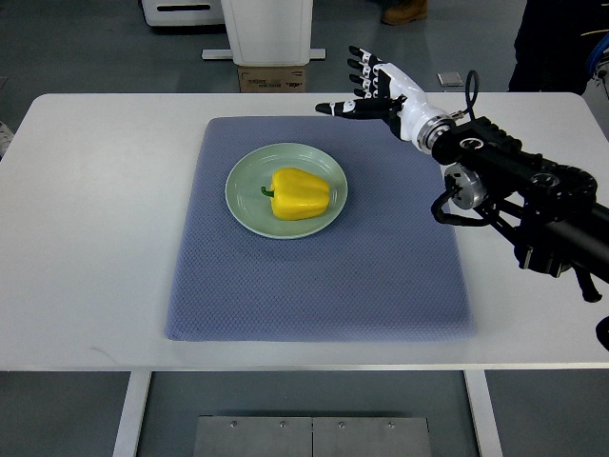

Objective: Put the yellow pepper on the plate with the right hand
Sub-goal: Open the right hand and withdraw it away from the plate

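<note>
yellow pepper [300, 193] lies on green plate [243, 205], mat's [381, 286] far half | my right hand [373, 90] above mat's far-right corner, fingers spread, empty | placement looks complete

Glossy yellow pepper [300, 193], smooth, perhaps ceramic plate [245, 208], textured cloth mat [381, 276], matt table [86, 238].

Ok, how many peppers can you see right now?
1: the yellow pepper lies on the green plate, mid-mat. None seems hidden.
</note>
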